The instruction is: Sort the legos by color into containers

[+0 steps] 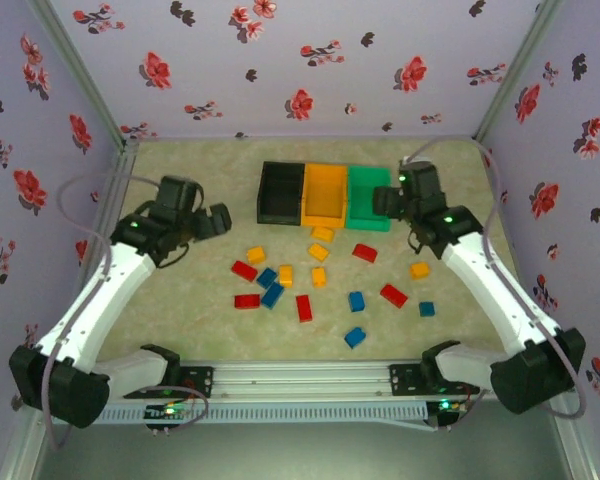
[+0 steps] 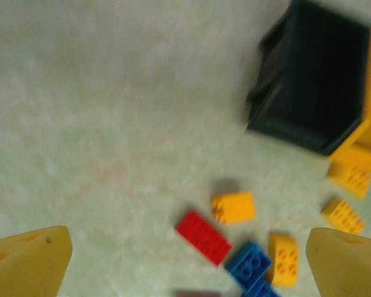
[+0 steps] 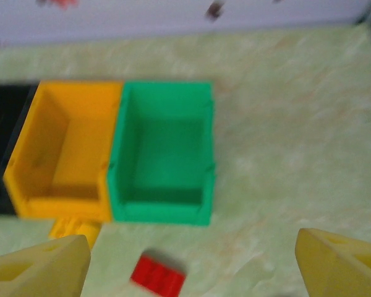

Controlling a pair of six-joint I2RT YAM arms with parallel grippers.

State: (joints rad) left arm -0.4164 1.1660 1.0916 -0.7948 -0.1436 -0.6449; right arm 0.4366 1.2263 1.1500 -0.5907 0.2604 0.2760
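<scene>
Well in front of the orange bin, nearest the arm bases, a lone blue brick lies on the counter. Farther in, the other bricks lie scattered in a loose band in front of that bin. Red, blue and yellow ones sit to its front left, and more of all three colours to its front right. Two yellow bricks lie closest to it, one just beside its front wall. A red brick lies just right of them. Every brick in sight is on the counter, outside the bins.

The left hand hovers left of the orange bin, past the black bin. Its yellow fingertips are spread wide with nothing held. The left wrist view shows red, yellow and blue bricks on the counter below them.

The right hand is right of the orange bin and overlaps the right edge of the green bin in the top view. Its fingertips are also wide apart and empty.

The black bin touches the orange bin's left side and the green bin touches its right, so the three stand in one row.
</scene>
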